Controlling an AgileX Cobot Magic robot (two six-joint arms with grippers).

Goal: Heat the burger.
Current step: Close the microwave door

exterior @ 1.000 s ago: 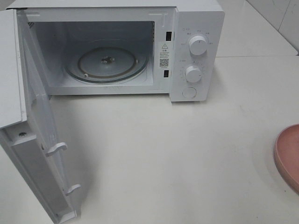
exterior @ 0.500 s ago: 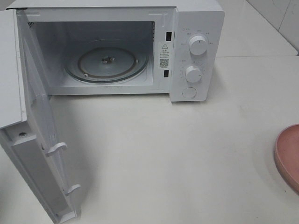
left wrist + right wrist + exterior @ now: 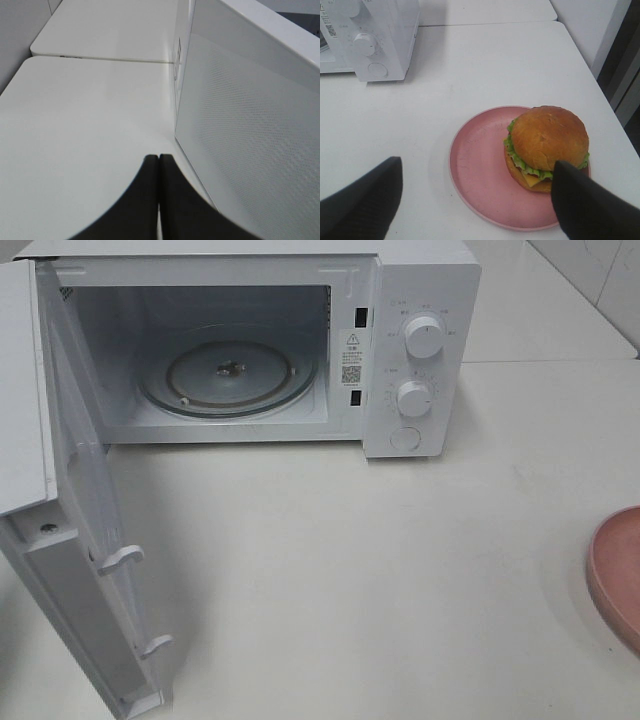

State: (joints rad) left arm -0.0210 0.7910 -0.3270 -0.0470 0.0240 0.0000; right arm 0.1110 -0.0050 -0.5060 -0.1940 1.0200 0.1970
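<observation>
The burger (image 3: 547, 145) with a golden-brown bun, lettuce and cheese sits on a pink plate (image 3: 480, 165) in the right wrist view. My right gripper (image 3: 475, 205) is open above the plate, one finger (image 3: 585, 200) close by the burger's side, the other (image 3: 365, 200) off the plate. In the exterior high view only the plate's edge (image 3: 615, 575) shows at the right; the burger and both grippers are out of frame there. The white microwave (image 3: 420, 350) stands with its door (image 3: 85, 540) swung wide open and its glass turntable (image 3: 228, 375) bare. My left gripper (image 3: 159, 165) is shut, beside the door's outer face (image 3: 250, 130).
The microwave's control panel with two knobs (image 3: 423, 337) and a button faces front; it also shows in the right wrist view (image 3: 370, 45). The white table (image 3: 350, 570) spreads between the microwave and the plate. The table's right edge (image 3: 590, 75) runs close to the plate.
</observation>
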